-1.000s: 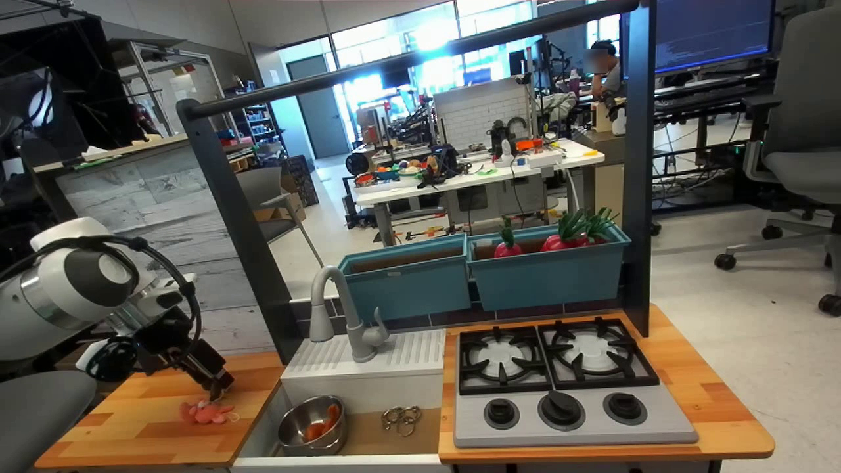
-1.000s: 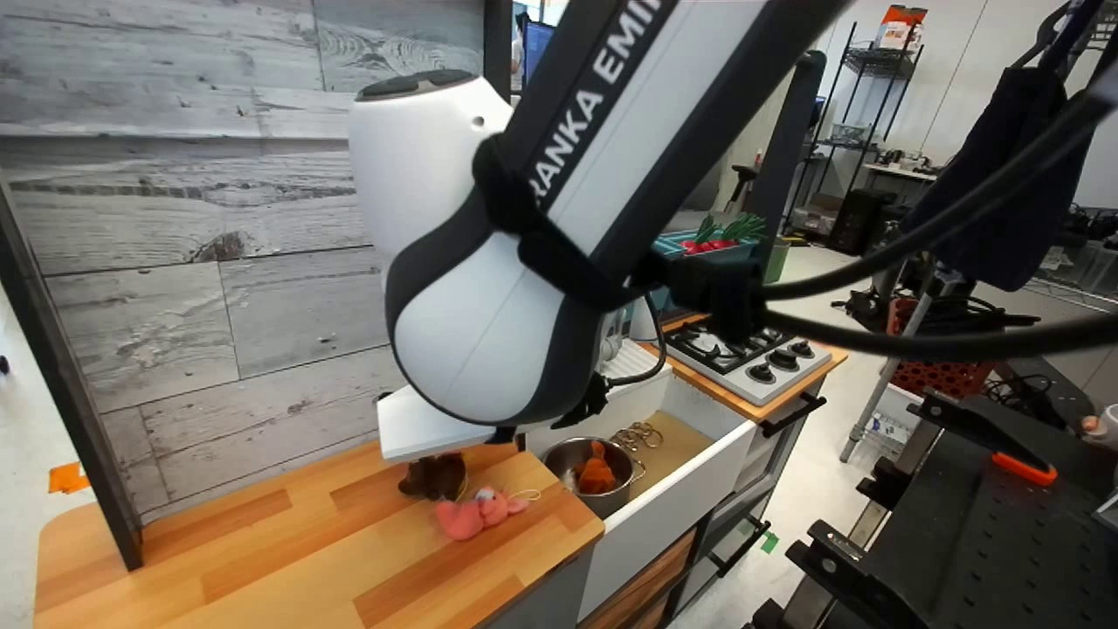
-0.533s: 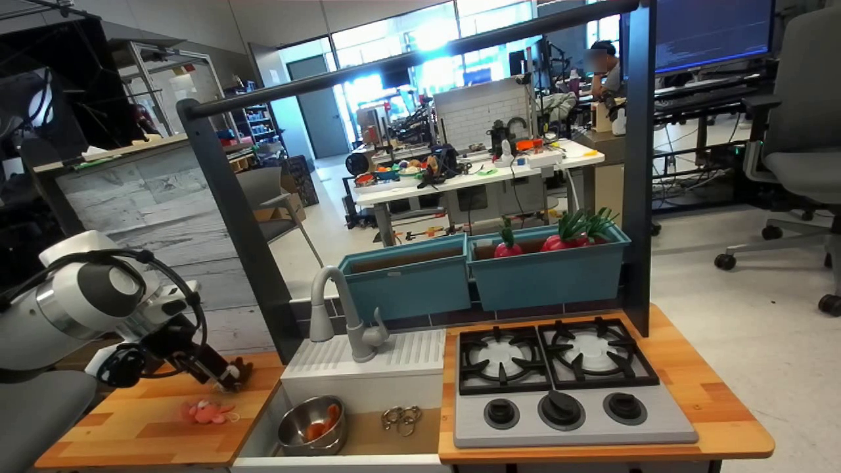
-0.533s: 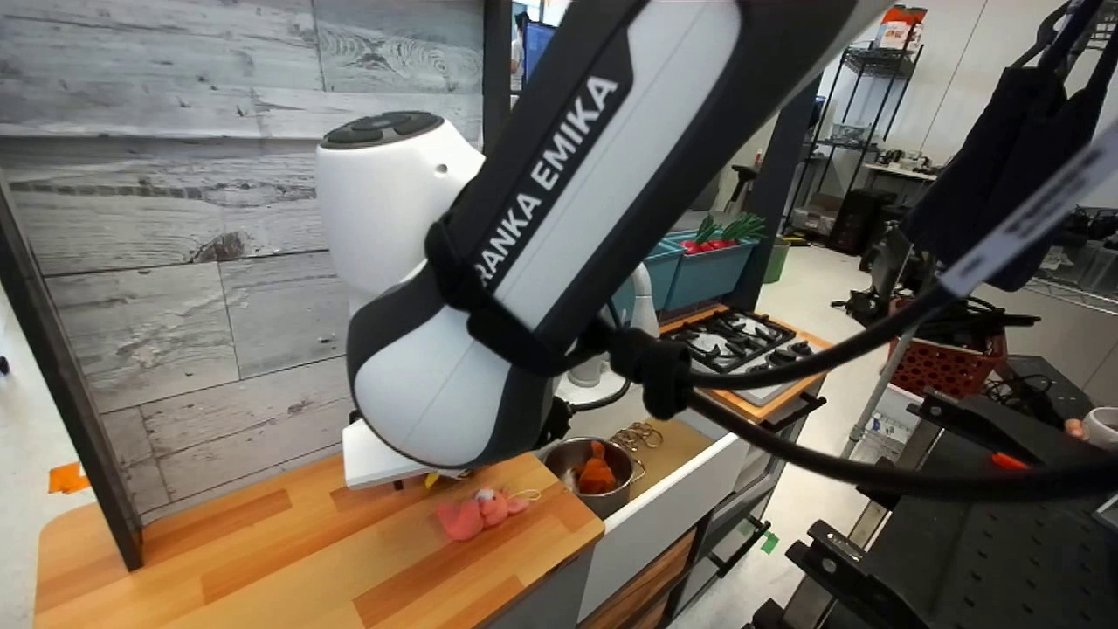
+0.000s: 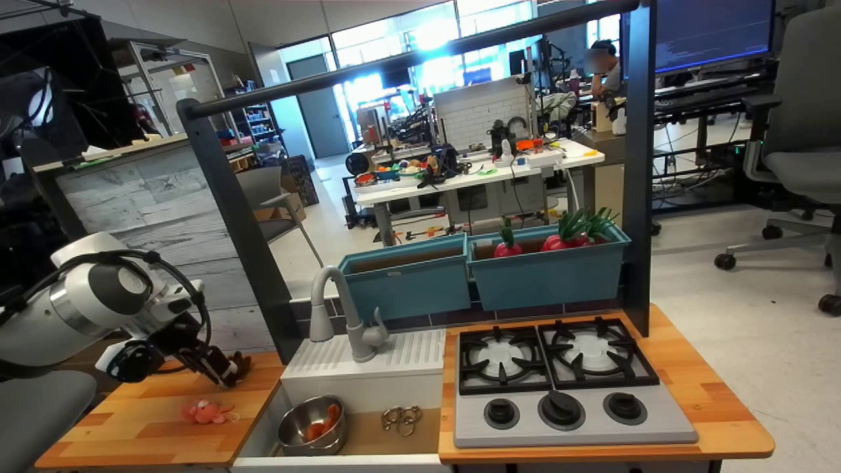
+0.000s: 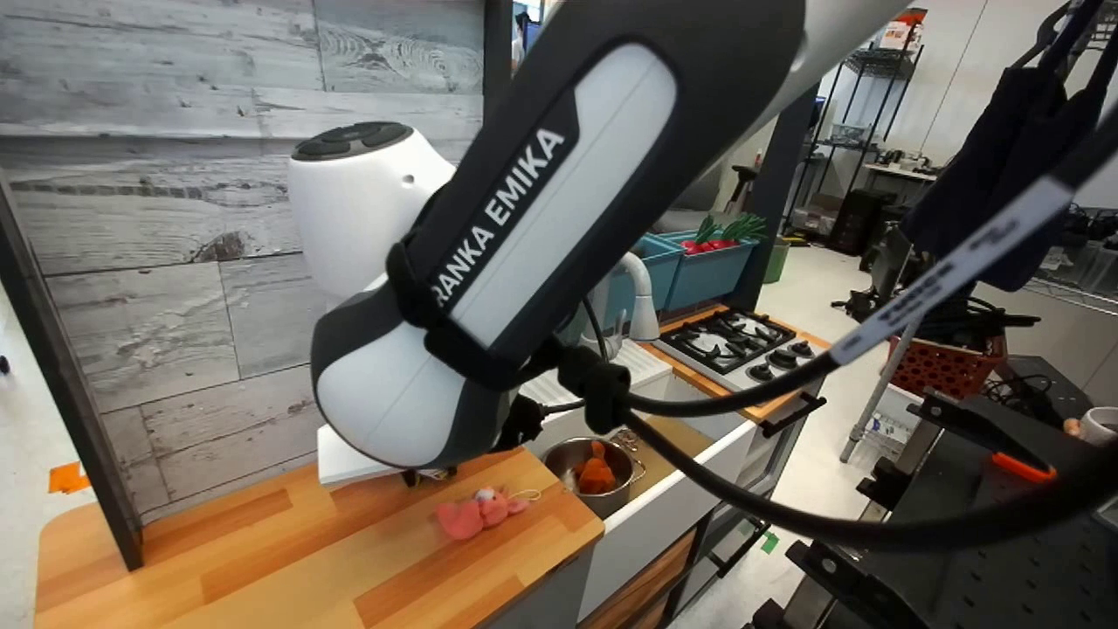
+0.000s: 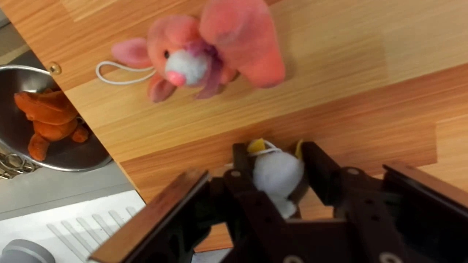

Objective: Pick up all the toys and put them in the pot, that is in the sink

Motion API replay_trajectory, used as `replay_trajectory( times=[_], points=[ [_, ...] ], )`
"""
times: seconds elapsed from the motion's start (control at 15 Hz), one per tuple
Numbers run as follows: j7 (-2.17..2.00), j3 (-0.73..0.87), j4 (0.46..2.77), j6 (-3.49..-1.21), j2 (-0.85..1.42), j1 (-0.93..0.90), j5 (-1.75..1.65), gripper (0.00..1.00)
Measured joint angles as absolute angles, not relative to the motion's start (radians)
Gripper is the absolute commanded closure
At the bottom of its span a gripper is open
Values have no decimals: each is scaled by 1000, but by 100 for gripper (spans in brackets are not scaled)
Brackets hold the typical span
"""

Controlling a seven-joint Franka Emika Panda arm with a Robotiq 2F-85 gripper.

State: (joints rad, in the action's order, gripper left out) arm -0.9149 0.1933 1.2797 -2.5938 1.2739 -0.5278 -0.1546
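Note:
A pink toy [image 7: 241, 40] with a white muzzle and a string loop lies on the wooden counter, in both exterior views too. Behind it is a dark brown toy [image 5: 243, 365], whose white part and yellow ends show in the wrist view. My gripper [image 7: 274, 148] is down at this brown toy, one finger against each side of it, and is still closing on it. The arm hides most of that toy in an exterior view. In the sink [image 5: 387, 387] stands the metal pot [image 5: 289, 430], with an orange toy [image 7: 55, 118] inside.
Metal rings [image 5: 402, 419] lie in the sink beside the pot. A grey faucet [image 5: 361, 338] rises behind it, next to a white ribbed drainboard [image 5: 414, 355]. The dark post [image 5: 243, 249] and grey plank wall [image 6: 175, 306] border the counter at the back.
The gripper has come down and across to the brown toy, past the pink one. Its jaws have drawn in on the brown toy. The pink toy and the pot have stayed put.

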Motion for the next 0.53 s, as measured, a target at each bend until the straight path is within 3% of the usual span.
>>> replay_trajectory(
  times=[0.13,0.53],
  points=[
    [-917,195,1258,-2580,1283,-524,-153,98],
    [-925,220,1319,-2580,1236,-542,-169,96]
  ],
)
